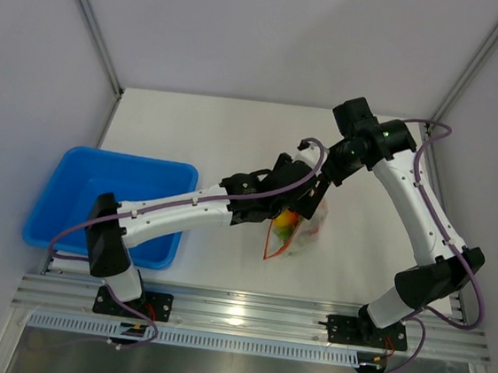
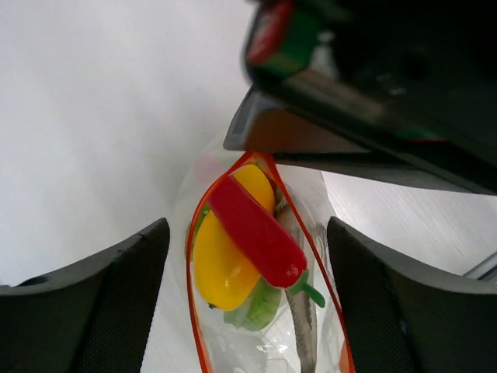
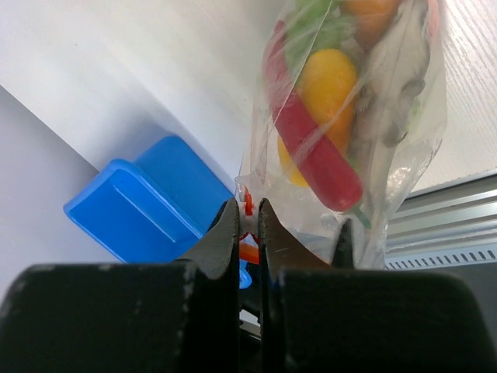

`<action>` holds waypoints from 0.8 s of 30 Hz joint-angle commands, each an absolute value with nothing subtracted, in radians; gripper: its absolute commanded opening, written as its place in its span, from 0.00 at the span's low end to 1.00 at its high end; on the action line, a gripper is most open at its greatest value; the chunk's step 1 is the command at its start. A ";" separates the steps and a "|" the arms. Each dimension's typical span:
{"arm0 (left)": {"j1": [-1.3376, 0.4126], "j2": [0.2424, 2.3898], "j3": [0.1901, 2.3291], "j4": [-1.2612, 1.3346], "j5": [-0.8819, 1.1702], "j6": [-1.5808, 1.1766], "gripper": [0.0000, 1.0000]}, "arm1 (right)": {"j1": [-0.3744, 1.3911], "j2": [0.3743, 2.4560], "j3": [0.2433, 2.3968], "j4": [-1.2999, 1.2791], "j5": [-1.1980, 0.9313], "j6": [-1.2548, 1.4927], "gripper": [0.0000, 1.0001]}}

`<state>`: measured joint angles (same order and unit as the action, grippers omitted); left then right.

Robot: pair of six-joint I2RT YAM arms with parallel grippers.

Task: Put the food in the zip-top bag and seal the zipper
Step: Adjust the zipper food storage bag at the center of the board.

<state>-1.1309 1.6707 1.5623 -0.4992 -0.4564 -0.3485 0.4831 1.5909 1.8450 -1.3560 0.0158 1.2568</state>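
Observation:
The zip-top bag (image 1: pixel 302 237) hangs upright over the table's middle, its top corner pinched by my right gripper (image 3: pixel 248 208), which is shut on the zipper edge. In the left wrist view the red zipper (image 2: pixel 189 275) gapes in a loop. Food lies inside: a red chili (image 2: pixel 256 233) on top, a yellow piece (image 2: pixel 221 268), green bits (image 2: pixel 260 303) and a grey fish (image 2: pixel 303 326). My left gripper (image 2: pixel 247 256) is open, its fingers (image 2: pixel 116 295) straddling the bag's mouth from either side. From the right wrist the chili (image 3: pixel 314 151) and yellow piece (image 3: pixel 326 81) show through the plastic.
A blue tray (image 1: pixel 79 195) sits at the table's left edge, also behind the bag in the right wrist view (image 3: pixel 147 202). An aluminium rail (image 1: pixel 244 315) runs along the near edge. White walls enclose the back and sides. The two arms cross closely above the bag.

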 commanded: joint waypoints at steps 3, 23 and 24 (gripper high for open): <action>-1.126 1.672 1.539 -0.488 -0.456 -0.361 0.59 | 0.483 1.548 1.842 -1.356 0.017 1.285 0.00; -1.032 1.614 1.456 -0.480 -0.124 -0.324 0.01 | 0.448 1.523 1.738 -1.266 -0.074 1.182 0.23; -1.029 1.596 1.451 -0.471 -0.109 -0.318 0.01 | 0.442 1.523 1.738 -1.262 -0.087 1.157 0.32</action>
<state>-1.0397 1.6653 1.4677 -0.4736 -0.1967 -0.3553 0.4519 1.5669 1.7382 -1.2987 -0.0494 1.2270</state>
